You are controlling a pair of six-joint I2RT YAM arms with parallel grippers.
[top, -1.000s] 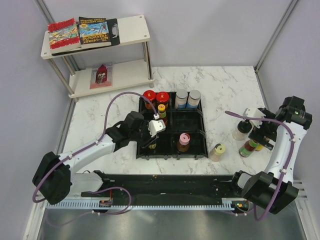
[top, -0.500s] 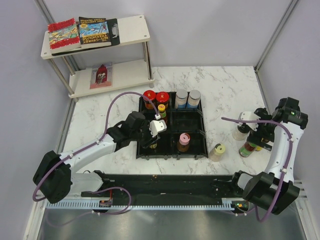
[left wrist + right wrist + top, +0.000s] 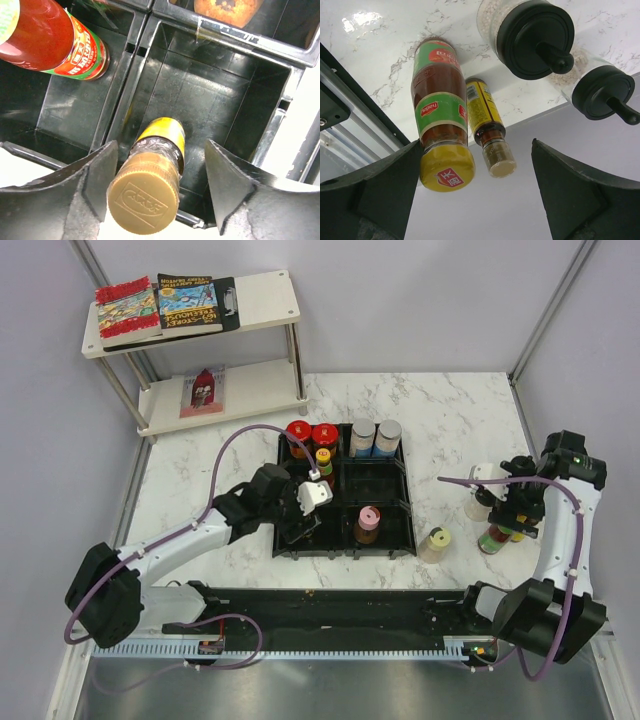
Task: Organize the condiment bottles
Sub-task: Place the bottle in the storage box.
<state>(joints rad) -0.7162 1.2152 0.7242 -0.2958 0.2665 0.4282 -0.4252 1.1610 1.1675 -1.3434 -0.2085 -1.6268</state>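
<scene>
Straddling a gold-capped bottle [image 3: 144, 200] upright in the front-left corner compartment of the tray [image 3: 340, 554], the left gripper [image 3: 161, 145] has its fingers spread, not pinching it. Right gripper [image 3: 476, 144] hangs near the right edge of the table [image 3: 440, 410], fingers spread wide. A yellow-capped sauce bottle [image 3: 440, 110] and a small brown bottle [image 3: 482, 115] show between them untouched, with two black-capped grinders [image 3: 535, 30] just beside.

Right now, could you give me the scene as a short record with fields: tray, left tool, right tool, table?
tray: black, holds among others two red-cap bottles, two silver-cap jars, a pink-cap bottle
left tool: open, around the gold-cap bottle, which stands in the near-left compartment
right tool: open, aimed at the green-label bottle and a small bottle, gripping neither
table: two black-lid jars and a cream-cap jar outside the tray
</scene>
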